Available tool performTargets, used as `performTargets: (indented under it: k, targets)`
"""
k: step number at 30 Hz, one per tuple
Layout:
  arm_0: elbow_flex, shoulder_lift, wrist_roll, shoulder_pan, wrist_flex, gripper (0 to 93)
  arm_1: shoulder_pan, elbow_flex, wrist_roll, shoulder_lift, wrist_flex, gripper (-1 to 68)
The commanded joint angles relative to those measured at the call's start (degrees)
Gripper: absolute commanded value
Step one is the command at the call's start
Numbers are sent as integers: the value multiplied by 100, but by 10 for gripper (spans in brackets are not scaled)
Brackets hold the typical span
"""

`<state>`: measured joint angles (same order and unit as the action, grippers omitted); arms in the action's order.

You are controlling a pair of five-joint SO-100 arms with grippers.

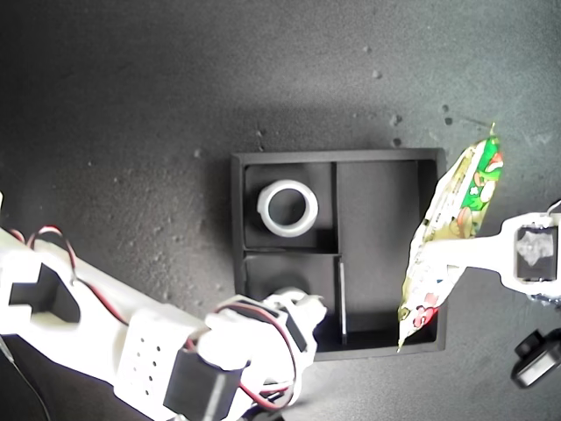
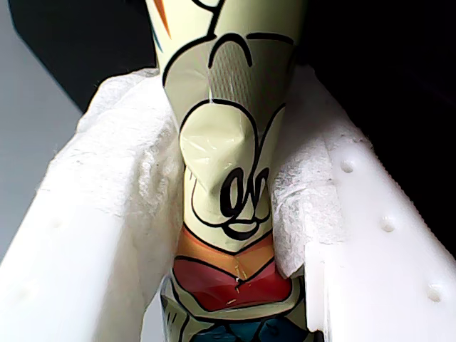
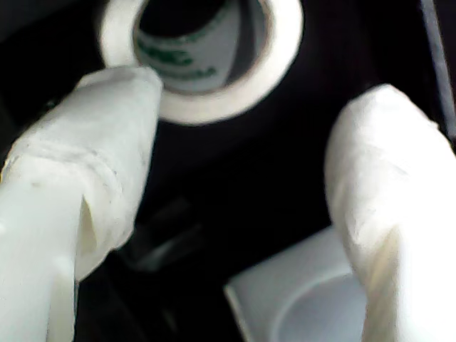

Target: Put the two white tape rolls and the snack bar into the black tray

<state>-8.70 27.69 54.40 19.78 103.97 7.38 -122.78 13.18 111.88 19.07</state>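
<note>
The black tray (image 1: 237, 219) lies mid-table. One white tape roll (image 1: 287, 208) sits in its far small compartment. In the near small compartment lies the other tape roll (image 3: 285, 43), with a greenish-grey core, mostly hidden in the exterior view by my second gripper (image 1: 302, 311). That gripper (image 3: 242, 164) hangs open just above it, touching nothing. My first gripper (image 1: 436, 254) is shut on the snack bar (image 1: 465, 189), its padded fingers (image 2: 121, 178) squeezing the wrapper (image 2: 224, 171). The bar hangs slanted over the tray's wall at the exterior view's right, beside the long compartment.
The second arm's white body with red and black wires (image 1: 105, 307) fills the exterior view's lower left. A small black object (image 1: 536, 355) lies at that view's right edge. The dark speckled table surface (image 1: 131, 105) surrounds the tray.
</note>
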Motion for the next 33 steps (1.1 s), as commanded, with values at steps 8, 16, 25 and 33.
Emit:
performTargets:
  k: [8,16,25,33]
  targets:
    - [2997,3041,352,-642,114,30,26,88,149,-264,-193,344]
    - [7479,6328,844,-1195,-545,0,123,149,519,-132,-53,220]
    - [12929,9026,1494,-1090,-3674,0,202,756,3199,325,229,-4]
    - [14458,9993,1529,-1020,-4693,0,-141,-2944,7743,3920,-1090,-5]
